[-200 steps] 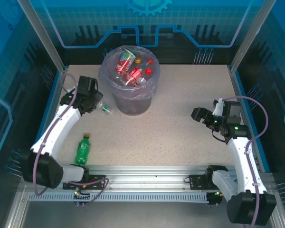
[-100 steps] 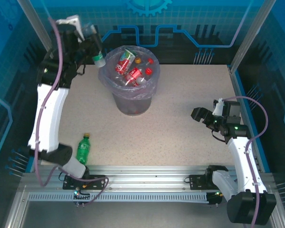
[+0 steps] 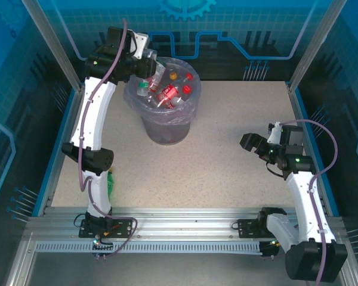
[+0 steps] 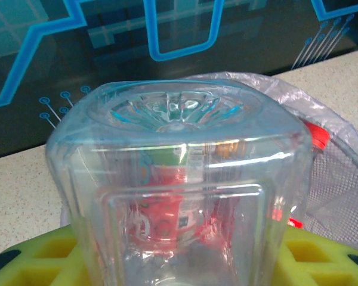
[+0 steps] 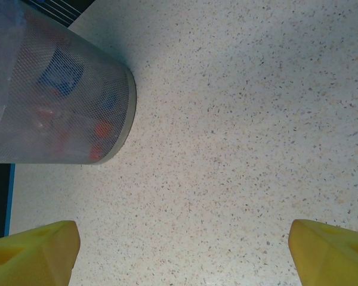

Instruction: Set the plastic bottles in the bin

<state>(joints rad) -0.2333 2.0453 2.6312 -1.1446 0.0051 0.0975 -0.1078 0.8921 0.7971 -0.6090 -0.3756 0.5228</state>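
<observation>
Speckled beige tabletop [image 3: 238, 149], blue translucent circuit-patterned walls [image 3: 244, 24], aluminium rails [image 3: 197, 217] along near edge

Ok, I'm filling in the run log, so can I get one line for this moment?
left gripper: holding clear bottle over bin | right gripper: open, empty | green bottle: on table

The round grey wire-mesh bin [image 3: 166, 132] wore a translucent lilac liner [image 3: 192, 106]; the clear plastic bottles [image 3: 170, 93] inside carried red labels and caps. The flat tabletop [image 3: 227, 161] was speckled beige.
</observation>
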